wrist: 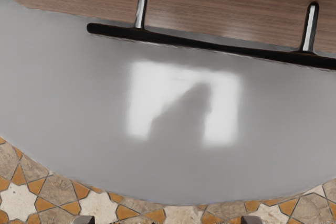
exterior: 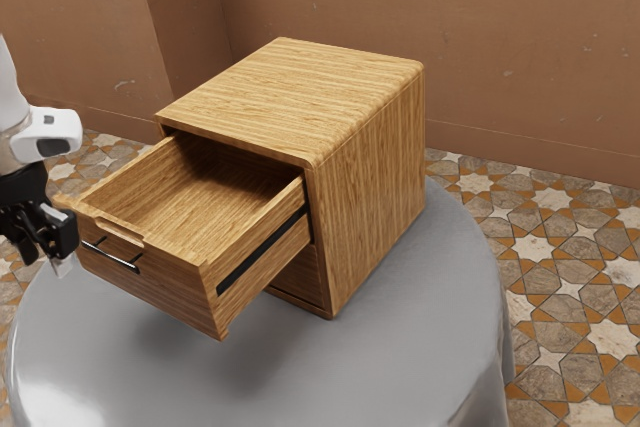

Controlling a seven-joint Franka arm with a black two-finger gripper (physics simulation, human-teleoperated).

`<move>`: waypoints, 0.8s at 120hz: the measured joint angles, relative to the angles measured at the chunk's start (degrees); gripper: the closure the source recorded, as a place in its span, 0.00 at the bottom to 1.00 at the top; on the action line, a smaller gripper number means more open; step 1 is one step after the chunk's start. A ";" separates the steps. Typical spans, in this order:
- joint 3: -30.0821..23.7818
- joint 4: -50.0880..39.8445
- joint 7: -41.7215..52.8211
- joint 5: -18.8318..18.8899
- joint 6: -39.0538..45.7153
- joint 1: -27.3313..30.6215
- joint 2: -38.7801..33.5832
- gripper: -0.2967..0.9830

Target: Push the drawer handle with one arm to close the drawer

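My gripper (exterior: pixel 46 259) hangs beside the drawer front at the exterior view's left, pointing down with its fingers apart. The upper drawer (exterior: pixel 170 292) of the wooden cabinet (exterior: pixel 370 167) is pulled far out, and nothing lies inside it. On its front is a thin dark bar handle (exterior: pixel 112 259), close to the gripper; whether they touch I cannot tell. In the wrist view the handle (wrist: pixel 205 45) stands off the drawer front (wrist: pixel 226 14) on two posts. The spread fingertips of the gripper (wrist: pixel 168 220) show at that view's lower edge, with nothing between them.
The cabinet stands on a round table with a grey cover (exterior: pixel 380 377). Beneath the open drawer, the cabinet's lower front (exterior: pixel 300 277) is visible. Patterned floor tiles (exterior: pixel 570 317) surround the table, and a brown wall (exterior: pixel 500 37) rises behind the cabinet.
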 joint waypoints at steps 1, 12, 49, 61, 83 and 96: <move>0.01 -0.43 -0.06 -0.01 0.07 0.00 -0.26 0.49; 0.04 -3.20 -0.65 -0.08 0.88 0.00 -1.52 0.56; -0.05 -4.21 -2.94 -0.99 5.25 0.00 3.49 0.71; -0.04 -4.03 -3.72 -1.30 6.69 -0.01 4.87 0.74; 0.03 -2.71 -4.83 -1.63 9.65 -0.02 8.67 0.76; 0.04 -1.74 -5.32 -1.73 10.68 -0.02 10.10 0.76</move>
